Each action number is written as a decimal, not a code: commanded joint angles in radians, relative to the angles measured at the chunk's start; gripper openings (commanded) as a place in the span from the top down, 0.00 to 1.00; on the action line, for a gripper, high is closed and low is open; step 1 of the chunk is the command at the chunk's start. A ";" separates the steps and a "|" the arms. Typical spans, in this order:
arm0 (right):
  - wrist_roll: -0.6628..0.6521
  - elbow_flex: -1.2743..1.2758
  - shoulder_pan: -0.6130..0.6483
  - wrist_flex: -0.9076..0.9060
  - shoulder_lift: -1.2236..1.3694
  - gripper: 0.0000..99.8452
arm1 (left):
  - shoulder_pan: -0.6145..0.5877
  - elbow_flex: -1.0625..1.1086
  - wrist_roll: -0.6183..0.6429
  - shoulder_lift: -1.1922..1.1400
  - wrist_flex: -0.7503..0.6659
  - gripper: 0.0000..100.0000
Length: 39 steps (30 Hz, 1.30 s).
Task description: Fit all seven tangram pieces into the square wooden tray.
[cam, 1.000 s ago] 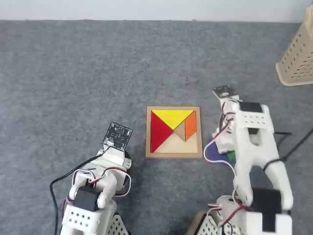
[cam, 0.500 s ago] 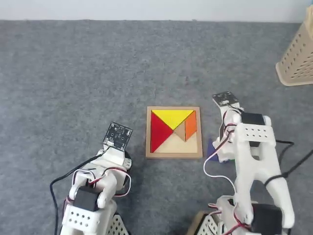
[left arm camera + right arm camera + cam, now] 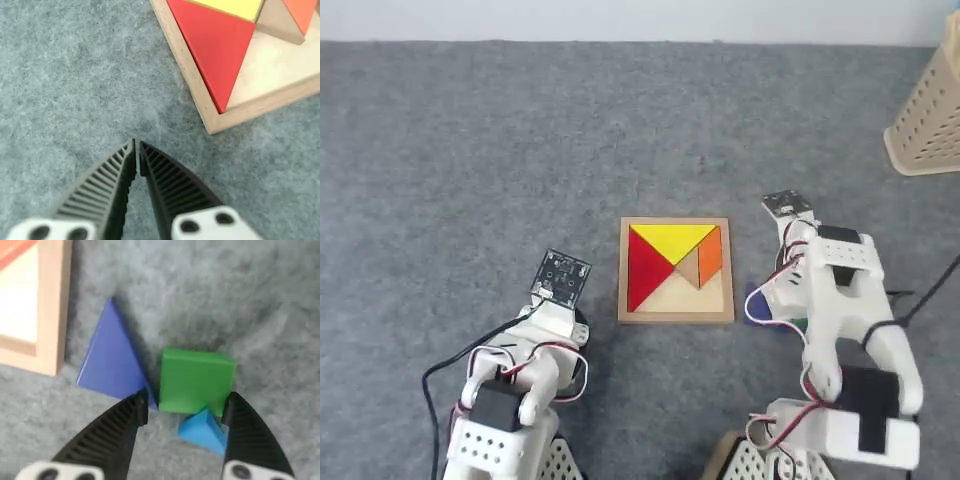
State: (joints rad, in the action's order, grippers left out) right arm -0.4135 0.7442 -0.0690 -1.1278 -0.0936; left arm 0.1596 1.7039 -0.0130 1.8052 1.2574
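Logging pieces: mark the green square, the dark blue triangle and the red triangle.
green square (image 3: 196,382): right wrist view, top face.
dark blue triangle (image 3: 113,363): right wrist view, face middle.
red triangle (image 3: 215,44): left wrist view, face middle.

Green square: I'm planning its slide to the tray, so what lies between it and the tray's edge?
The dark blue triangle lies between the green square and the wooden tray's rim; the right wrist view shows it.

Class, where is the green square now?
The green square lies on the carpet right of the tray, beside the dark blue triangle, at the open right gripper's tips.
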 commanded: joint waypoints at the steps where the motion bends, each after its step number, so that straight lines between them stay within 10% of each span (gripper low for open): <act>1: -0.014 -0.054 -0.001 0.048 0.047 0.75 | 0.000 -0.019 0.008 0.020 0.006 0.99; 11: -0.011 -0.143 -0.001 0.053 0.124 1.00 | 0.000 -0.019 0.008 0.020 0.006 0.99; 22: 0.040 -0.531 0.251 -0.274 -0.004 0.99 | 0.000 -0.019 0.008 0.020 0.006 0.99; 30: -0.012 -0.545 0.602 -0.202 0.234 0.99 | 0.000 -0.019 0.008 0.020 0.006 0.99; 39: -0.005 -0.546 0.638 -0.122 0.326 0.99 | 0.000 -0.019 0.008 0.020 0.006 0.99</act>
State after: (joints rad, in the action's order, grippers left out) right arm -0.4058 0.2486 0.5570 -1.2720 0.2378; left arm 0.1596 1.7039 -0.0130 1.8052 1.2574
